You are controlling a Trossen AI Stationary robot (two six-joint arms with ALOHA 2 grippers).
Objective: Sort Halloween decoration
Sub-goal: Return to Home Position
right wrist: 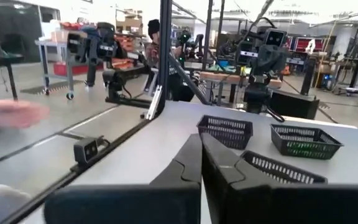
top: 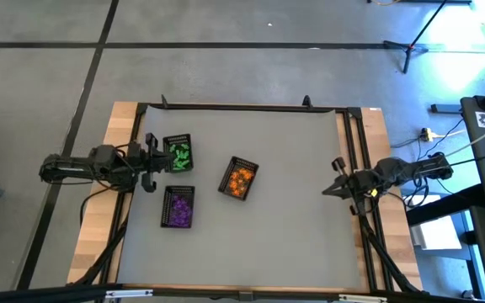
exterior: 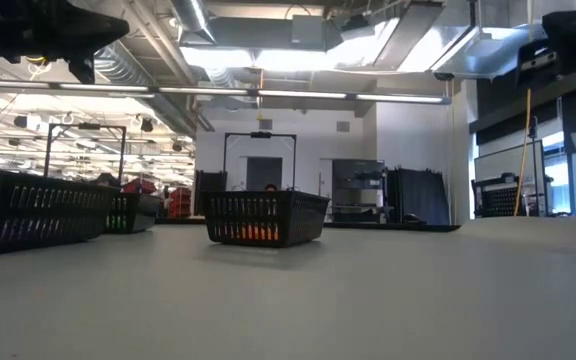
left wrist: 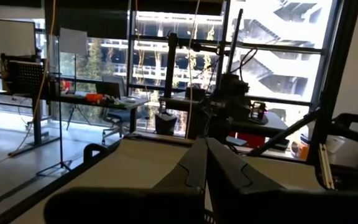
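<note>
We pull the left gripper [top: 151, 162], fingers pressed together, back from the far-left tray [top: 179, 137] without clipping it; the right gripper [top: 335, 182], fingers likewise together, waits at right.

The right gripper [right wrist: 201, 138], fingers [right wrist: 188, 163] together, faces three black trays [right wrist: 224, 130] [right wrist: 306, 140] [right wrist: 279, 168].

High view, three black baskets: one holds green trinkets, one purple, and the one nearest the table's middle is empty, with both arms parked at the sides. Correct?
Not empty. In the high view the basket nearest the middle holds orange trinkets. The rest stands: green trinkets, purple trinkets, left hand and right hand parked at the sides.
</note>
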